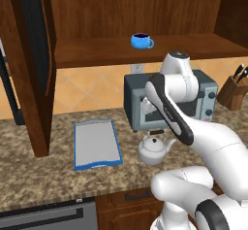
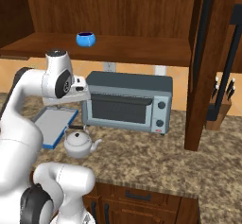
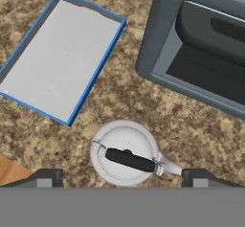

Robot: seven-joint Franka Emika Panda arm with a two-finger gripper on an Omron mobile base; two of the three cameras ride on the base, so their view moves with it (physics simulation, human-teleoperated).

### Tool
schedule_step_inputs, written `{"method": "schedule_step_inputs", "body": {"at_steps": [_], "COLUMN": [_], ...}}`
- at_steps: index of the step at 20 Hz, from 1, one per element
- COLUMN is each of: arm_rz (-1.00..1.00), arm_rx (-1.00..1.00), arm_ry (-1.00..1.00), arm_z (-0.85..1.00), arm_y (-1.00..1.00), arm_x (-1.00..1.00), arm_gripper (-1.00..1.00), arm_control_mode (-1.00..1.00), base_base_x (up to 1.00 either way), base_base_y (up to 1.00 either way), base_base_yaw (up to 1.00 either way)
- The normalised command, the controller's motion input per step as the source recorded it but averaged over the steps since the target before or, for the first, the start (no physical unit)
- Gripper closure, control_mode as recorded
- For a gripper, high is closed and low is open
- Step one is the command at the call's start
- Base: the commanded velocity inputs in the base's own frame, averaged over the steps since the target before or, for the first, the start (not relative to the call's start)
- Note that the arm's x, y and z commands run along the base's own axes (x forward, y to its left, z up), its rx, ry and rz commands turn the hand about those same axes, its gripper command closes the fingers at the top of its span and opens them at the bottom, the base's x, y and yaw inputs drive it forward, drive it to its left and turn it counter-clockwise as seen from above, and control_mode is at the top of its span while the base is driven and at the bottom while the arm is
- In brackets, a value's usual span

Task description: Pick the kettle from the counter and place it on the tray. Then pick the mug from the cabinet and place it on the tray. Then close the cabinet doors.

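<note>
A: Start with the big pieces. Where does everything stand?

B: The cabinet (image 1: 121, 20) is open, its doors (image 1: 29, 54) swung wide, which leaves the shelf reachable. Below it the bench (image 1: 38, 175) carries a grey toaster oven (image 2: 127, 102) against the wall, and the tray (image 1: 97, 143) lies flat just to its left, bare, with room for both items.

A: And the kettle?

B: The kettle (image 1: 154, 150) sits upright on the bench in front of the oven, near the tray's right edge but apart from it. Nothing has been moved onto the tray yet, so I judge the first step is in hand.

A: What about the end effector?

B: The end effector (image 3: 122, 178) hangs above the kettle, looking straight down on its lid and dark handle. Its fingertips (image 3: 45, 179) stand far apart on either side of the kettle, wide open and gripping nothing; probably spread to straddle the handle.

A: The smallest thing?

B: The mug (image 1: 141, 41), blue, upright on the cabinet shelf, waiting its turn.
</note>
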Motion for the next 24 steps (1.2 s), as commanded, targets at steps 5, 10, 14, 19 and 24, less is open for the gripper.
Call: {"method": "schedule_step_inputs", "body": {"at_steps": [5, 10, 14, 19, 24], "arm_rz": [-0.04, -0.04, 0.00, 0.09, 0.31], "arm_rx": [-0.07, 0.00, 0.00, -0.01, 0.00], "arm_ry": [0.00, 0.13, 0.13, 0.12, 0.05], "arm_z": [-0.38, -0.43, -0.30, -0.33, -0.22], "arm_y": [0.48, 0.19, -0.16, -0.25, -0.03], "arm_x": [0.00, 0.00, -0.11, -0.15, 0.00], "arm_gripper": [-1.00, -1.00, -1.00, -1.00, -1.00], "arm_control_mode": [-1.00, -1.00, -1.00, -1.00, -1.00], "base_base_x": [0.00, 0.00, 0.00, 0.00, 0.00], "base_base_y": [0.00, 0.00, 0.00, 0.00, 0.00], "base_base_yaw": [0.00, 0.00, 0.00, 0.00, 0.00]}}
